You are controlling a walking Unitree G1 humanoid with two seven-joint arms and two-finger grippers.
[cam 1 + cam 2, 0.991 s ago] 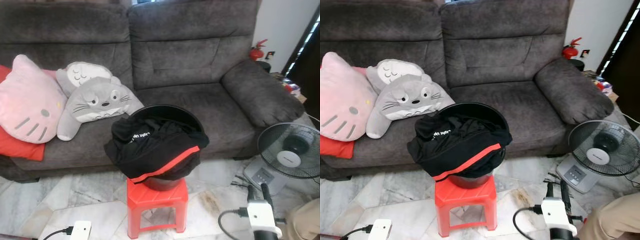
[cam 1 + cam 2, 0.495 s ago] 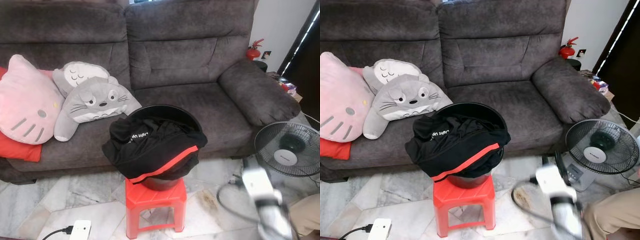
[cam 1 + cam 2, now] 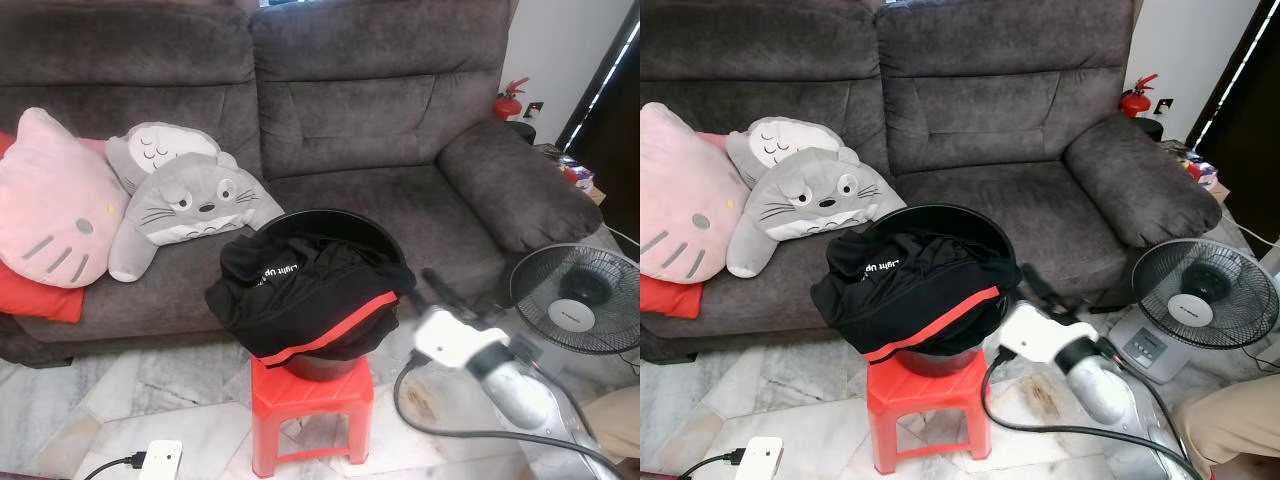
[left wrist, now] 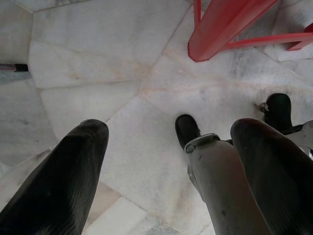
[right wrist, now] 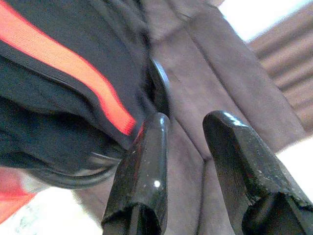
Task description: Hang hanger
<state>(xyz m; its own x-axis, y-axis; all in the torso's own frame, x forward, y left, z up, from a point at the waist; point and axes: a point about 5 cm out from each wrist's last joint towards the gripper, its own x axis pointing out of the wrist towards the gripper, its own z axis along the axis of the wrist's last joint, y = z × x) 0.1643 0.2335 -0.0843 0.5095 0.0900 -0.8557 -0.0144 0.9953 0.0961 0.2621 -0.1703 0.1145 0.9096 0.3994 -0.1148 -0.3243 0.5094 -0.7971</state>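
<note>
A black garment with a red band (image 3: 300, 290) is heaped in a black bucket (image 3: 340, 215) and spills over its rim. The bucket stands on a red plastic stool (image 3: 310, 395) in front of the sofa. My right gripper (image 3: 1028, 282) reaches in from the right, open, with nothing between its fingers (image 5: 142, 161). Its tips are just beside the bucket's right rim and the garment's red band (image 5: 73, 63). My left gripper (image 4: 171, 129) hangs open over the marble floor near a stool leg (image 4: 220, 29).
A dark grey sofa (image 3: 400, 120) with a grey plush toy (image 3: 190, 205) and a pink cat cushion (image 3: 55, 205) fills the back. A floor fan (image 3: 580, 300) stands at the right. The white housing of my left gripper is above the floor. A person's khaki knee (image 3: 1230, 420) is at the lower right.
My right arm has risen from low at the bottom right and swung left, bringing its fingers up beside the bucket. The garment, bucket and stool have not moved.
</note>
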